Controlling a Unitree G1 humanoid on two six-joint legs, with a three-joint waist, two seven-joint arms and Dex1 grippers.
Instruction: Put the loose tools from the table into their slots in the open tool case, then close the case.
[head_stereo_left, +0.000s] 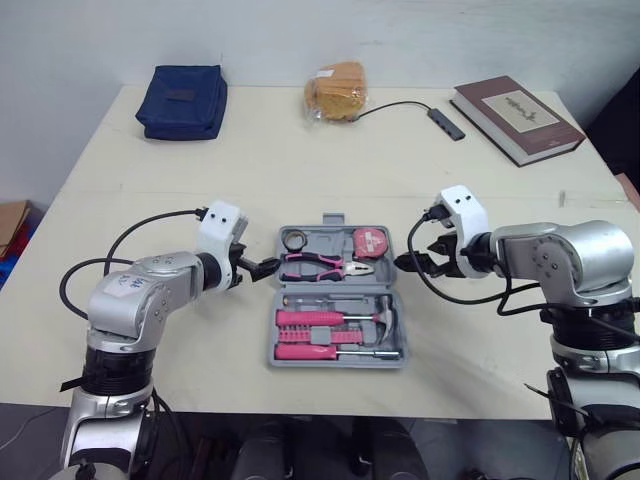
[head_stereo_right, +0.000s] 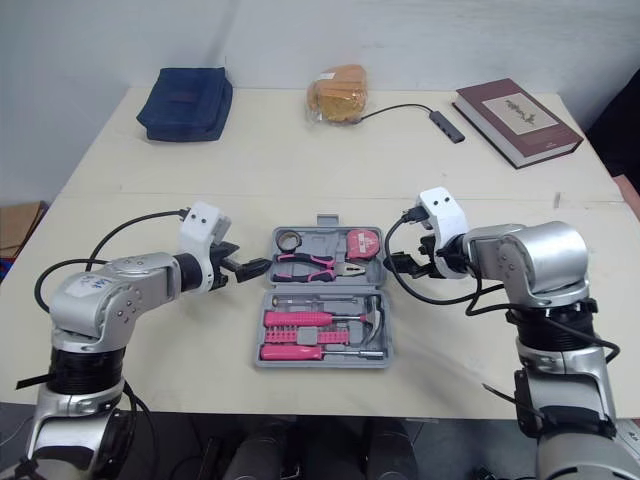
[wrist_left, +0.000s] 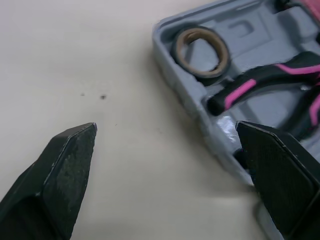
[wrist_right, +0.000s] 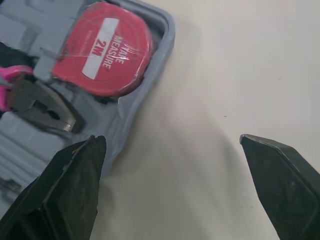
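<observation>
Tool case (head_stereo_left: 336, 364) we judge fully loaded, closing left to do; left gripper (head_stereo_left: 268, 268) and right gripper (head_stereo_left: 408, 262) flank it, fingers spread, empty.

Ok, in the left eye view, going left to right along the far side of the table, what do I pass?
In order: navy pouch → clear bag with something orange-brown inside → black cabled adapter → hardcover book.
</observation>
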